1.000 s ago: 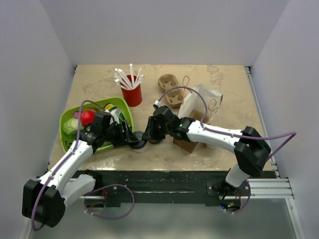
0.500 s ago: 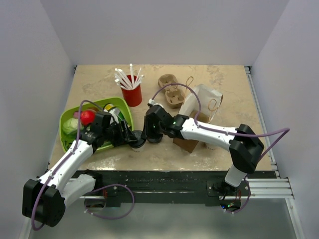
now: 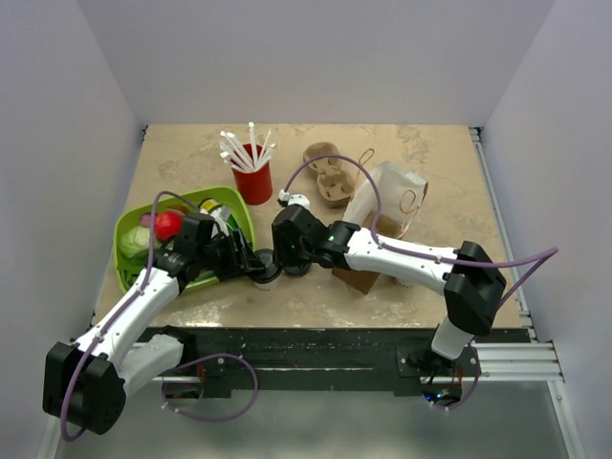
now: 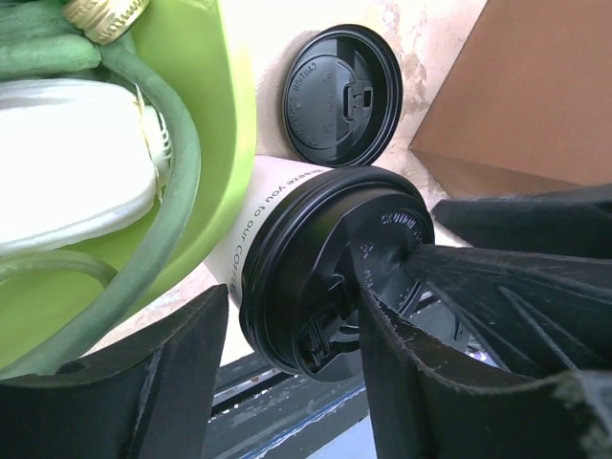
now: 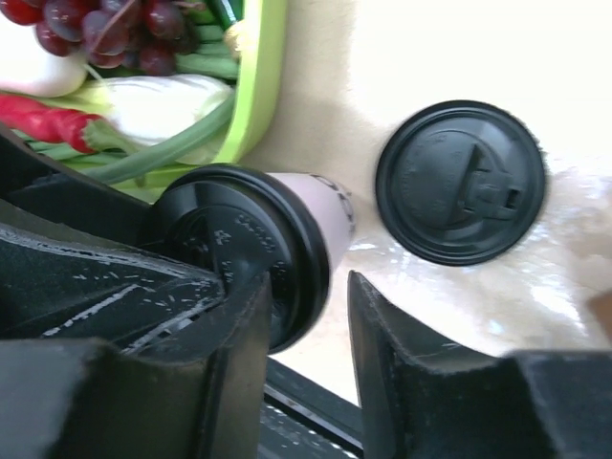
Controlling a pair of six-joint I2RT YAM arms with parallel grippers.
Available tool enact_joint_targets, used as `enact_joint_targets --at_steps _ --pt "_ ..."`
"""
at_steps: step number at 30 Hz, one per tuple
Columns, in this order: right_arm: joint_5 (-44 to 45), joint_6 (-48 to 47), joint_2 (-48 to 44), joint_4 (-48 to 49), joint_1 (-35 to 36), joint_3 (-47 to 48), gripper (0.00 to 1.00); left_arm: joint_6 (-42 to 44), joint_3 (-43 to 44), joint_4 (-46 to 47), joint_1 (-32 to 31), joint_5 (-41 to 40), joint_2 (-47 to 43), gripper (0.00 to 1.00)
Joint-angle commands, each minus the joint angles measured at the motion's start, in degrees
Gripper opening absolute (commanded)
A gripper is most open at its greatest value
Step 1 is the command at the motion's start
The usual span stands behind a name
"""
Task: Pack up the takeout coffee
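The takeout coffee, a white paper cup with a black sip lid, stands on the table beside the green basket. It also shows in the left wrist view and the right wrist view. My left gripper is on it, one finger at the cup wall and one on the lid. My right gripper is open right beside the cup, with the lid's edge between its fingers. Its black fingers show in the left wrist view.
A loose black lid lies flat just beyond the cup. The green basket of vegetables is on the left. A brown paper bag, a cardboard cup carrier and a red cup of straws stand behind.
My right gripper has opened a little beside the cup. My left gripper and the cup have hardly moved.
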Motion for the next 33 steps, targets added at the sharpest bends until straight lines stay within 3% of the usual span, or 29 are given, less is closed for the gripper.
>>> enact_joint_targets --at_steps 1,10,14,17,20,24,27,33 --pt "3.33 -3.87 -3.23 -3.51 -0.33 4.02 0.47 0.3 1.71 -0.26 -0.15 0.71 0.29 0.62" --pt "0.25 -8.61 -4.11 -3.5 -0.33 6.49 0.62 0.21 5.75 -0.16 -0.15 1.25 0.03 0.79" --pt "-1.25 -10.46 -5.52 -2.89 -0.33 5.96 0.62 0.74 7.6 -2.8 -0.15 -1.56 -0.76 0.83" --pt "-3.78 -11.51 -5.96 -1.66 -0.34 5.61 0.57 0.91 8.66 -5.08 -0.15 -5.24 -1.55 0.84" --pt "-7.3 -12.66 -6.05 0.45 -0.33 5.52 0.44 0.91 8.75 -6.23 -0.06 -6.92 -2.08 0.84" --pt "-9.24 -12.13 -5.96 0.02 -0.33 5.96 0.44 0.82 7.7 -5.79 -0.06 -6.32 -1.56 0.82" --pt "-10.73 -12.13 -5.26 1.24 -0.33 4.74 0.32 0.48 6.38 -4.56 -0.06 -5.44 -1.21 0.78" --pt "-12.06 -9.76 -0.7 -0.58 -0.42 2.53 0.24 -0.14 4.1 -1.84 -0.06 -4.21 0.46 0.69"
